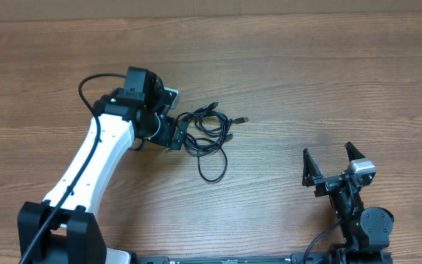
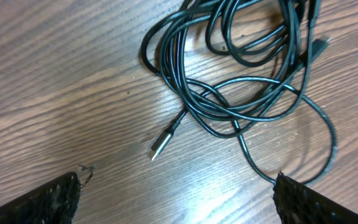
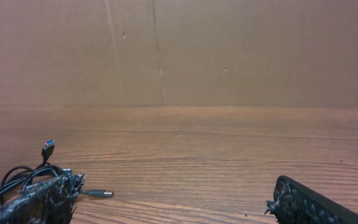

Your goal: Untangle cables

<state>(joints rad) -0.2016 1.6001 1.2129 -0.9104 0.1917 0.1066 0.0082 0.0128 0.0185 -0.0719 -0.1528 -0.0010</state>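
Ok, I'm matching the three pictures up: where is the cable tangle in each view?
Overhead: the cables lie left of centre, just off the left gripper.
Left wrist: cables fill the upper right.
Right wrist: cables sit in the bottom left corner.
Shared landmark: the wood-grain table.

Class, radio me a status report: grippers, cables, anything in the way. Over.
Left gripper open, beside the cables, holding nothing. Right gripper open, far off. Cables one tangled heap. Nothing in the way.
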